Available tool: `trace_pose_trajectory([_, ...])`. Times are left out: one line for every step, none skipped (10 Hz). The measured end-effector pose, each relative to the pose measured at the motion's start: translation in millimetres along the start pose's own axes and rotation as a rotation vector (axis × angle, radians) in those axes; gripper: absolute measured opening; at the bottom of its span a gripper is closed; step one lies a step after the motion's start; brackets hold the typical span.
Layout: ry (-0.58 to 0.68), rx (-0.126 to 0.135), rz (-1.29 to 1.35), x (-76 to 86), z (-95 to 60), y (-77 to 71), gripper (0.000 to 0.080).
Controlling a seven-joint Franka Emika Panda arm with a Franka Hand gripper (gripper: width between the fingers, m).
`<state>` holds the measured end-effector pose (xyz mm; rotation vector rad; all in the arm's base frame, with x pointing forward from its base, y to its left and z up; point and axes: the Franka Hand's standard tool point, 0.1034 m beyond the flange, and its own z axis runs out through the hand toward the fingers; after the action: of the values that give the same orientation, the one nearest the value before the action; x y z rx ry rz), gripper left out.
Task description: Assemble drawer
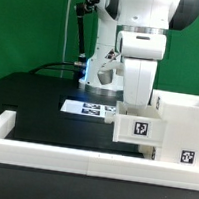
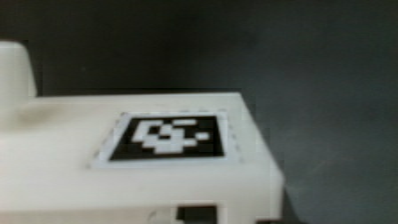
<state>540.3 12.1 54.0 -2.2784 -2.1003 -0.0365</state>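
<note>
A small white plastic tray (image 1: 137, 126), boxy with smooth matte faces and a black-and-white square tag on its front, sits directly under the gripper (image 1: 135, 100). In the wrist view the tray (image 2: 143, 165) fills the lower left of the frame, its flat top carrying a tag and its corner slightly rounded. The fingers are hidden behind the wrist and tray, so I cannot tell whether the gripper is open or clamped. Just beside the tray, toward the exterior view's right, stands the taller open-topped white case (image 1: 183, 126), also tagged. The two look to be touching or nearly so. Behind the gripper a flat marker board (image 1: 89, 108) lies on the black table (image 1: 33, 94). A long low white wall (image 1: 51, 152) borders the table in front of the tray. Open tabletop lies to the exterior view's left.
</note>
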Motion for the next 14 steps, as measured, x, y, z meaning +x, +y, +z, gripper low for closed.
trace_pose_trajectory([0.0, -0.001, -0.002, 1.0, 0.3, 1.1, 0.0041])
trace_pose_trajectory([-0.001, -0.002, -0.01, 4.5, 0.0, 2.1, 0.0041])
trace_pose_trajectory([-0.001, -0.004, -0.017, 7.9, -0.4, 3.5, 0.0041])
trace_pose_trajectory([-0.001, -0.003, -0.013, 9.1, -0.5, 3.9, 0.0041])
trace_pose_trajectory([-0.001, -0.003, -0.009, 8.7, -0.4, 3.9, 0.0041])
trace_pose_trajectory([-0.001, -0.003, -0.008, 8.7, -0.4, 3.9, 0.0041])
trace_pose_trajectory([-0.001, -0.003, -0.008, 8.7, -0.4, 3.9, 0.0041])
trace_pose_trajectory([-0.001, -0.003, -0.008, 8.7, -0.4, 3.9, 0.0041])
trace_pose_trajectory([-0.001, -0.003, -0.008, 8.8, -0.4, 3.9, 0.0041])
trace_pose_trajectory([-0.001, -0.003, -0.013, 9.5, -0.6, 4.1, 0.0041])
trace_pose_trajectory([-0.003, -0.003, -0.019, 10.6, -0.9, 4.2, 0.0041])
trace_pose_trajectory([-0.008, -0.004, -0.031, 11.5, -1.2, 4.5, 0.0041])
trace_pose_trajectory([-0.008, -0.007, -0.046, 11.5, -1.4, 5.0, 0.0041])
trace_pose_trajectory([-0.008, -0.008, -0.044, 11.0, -1.3, 5.1, 0.0041])
